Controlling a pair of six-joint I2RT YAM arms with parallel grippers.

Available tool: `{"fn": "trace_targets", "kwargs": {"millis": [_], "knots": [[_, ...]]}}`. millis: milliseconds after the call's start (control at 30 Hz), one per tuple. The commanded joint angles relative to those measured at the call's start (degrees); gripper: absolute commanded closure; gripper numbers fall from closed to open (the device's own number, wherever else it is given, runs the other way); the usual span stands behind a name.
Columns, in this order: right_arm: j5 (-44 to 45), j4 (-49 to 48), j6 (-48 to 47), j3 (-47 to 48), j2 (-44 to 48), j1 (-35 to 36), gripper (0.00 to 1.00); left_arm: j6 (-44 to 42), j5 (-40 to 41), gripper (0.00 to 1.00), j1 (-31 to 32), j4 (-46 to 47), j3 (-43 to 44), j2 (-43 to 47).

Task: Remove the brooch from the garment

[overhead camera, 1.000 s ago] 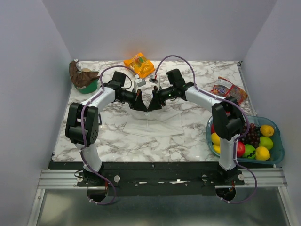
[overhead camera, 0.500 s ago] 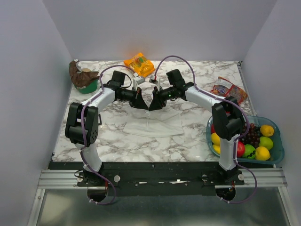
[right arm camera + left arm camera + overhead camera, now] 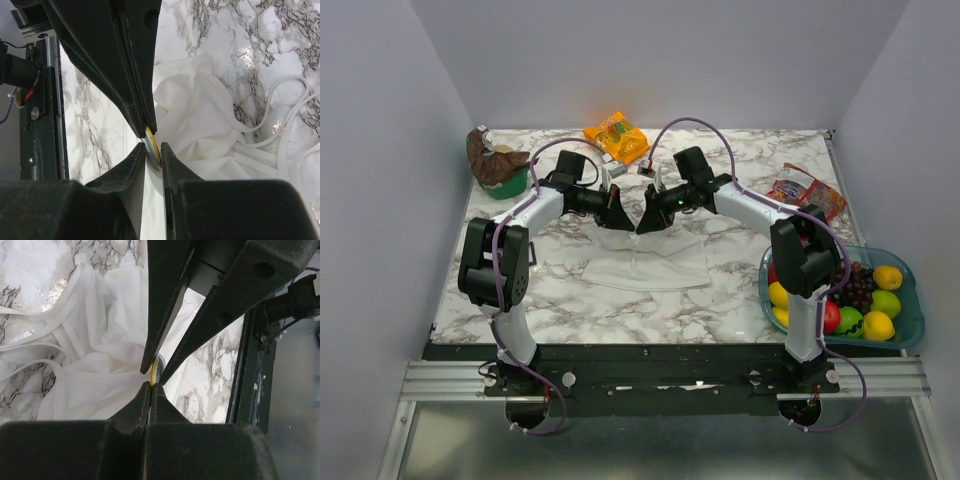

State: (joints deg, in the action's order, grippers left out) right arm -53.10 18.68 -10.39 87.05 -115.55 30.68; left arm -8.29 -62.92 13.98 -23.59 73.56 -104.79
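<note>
in the middle of the table [image 3: 520, 290], the two grippers meet tip to tip over the garment [image 3: 650, 268]. the right gripper [image 3: 153, 150] has its fingers almost closed on the edge of the brooch [image 3: 151, 141]. the left gripper [image 3: 150, 390] is pinched tight right at the brooch; i cannot tell what it holds. since a second ago both have stayed at about the same height, and the cloth looks unchanged. the brooch seems still stuck on. i think pulling apart comes next.
</note>
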Motion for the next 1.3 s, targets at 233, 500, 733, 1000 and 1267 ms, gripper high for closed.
{"fn": "trace_targets", "kwargs": {"millis": [233, 500, 733, 1000, 1267], "knots": [[7.1, 0.0, 5.1, 3.4, -1.5, 0.3, 0.83, 9.3, -2.0, 1.0, 0.3, 7.9, -2.7, 3.1], [14.5, 2.0, 4.8, 4.5, -2.4, 1.6, 0.87, 20.5, -1.6, 1.0, 1.1, 17.1, -6.8, 4.3], [26.7, 11.4, -6.8, 9.1, -5.0, 5.6, 0.9, 28.5, -1.9, 1.0, 1.1, 24.7, -8.6, 3.7], [31.5, 15.4, -14.3, 7.4, -3.5, 6.7, 0.87, 22.2, 0.9, 1.0, 1.0, 18.9, -6.9, 3.5], [34.0, 22.0, -22.6, 5.4, -1.4, 6.5, 0.82, 14.1, 3.7, 1.0, 0.9, 11.0, -5.7, 3.6]]}}
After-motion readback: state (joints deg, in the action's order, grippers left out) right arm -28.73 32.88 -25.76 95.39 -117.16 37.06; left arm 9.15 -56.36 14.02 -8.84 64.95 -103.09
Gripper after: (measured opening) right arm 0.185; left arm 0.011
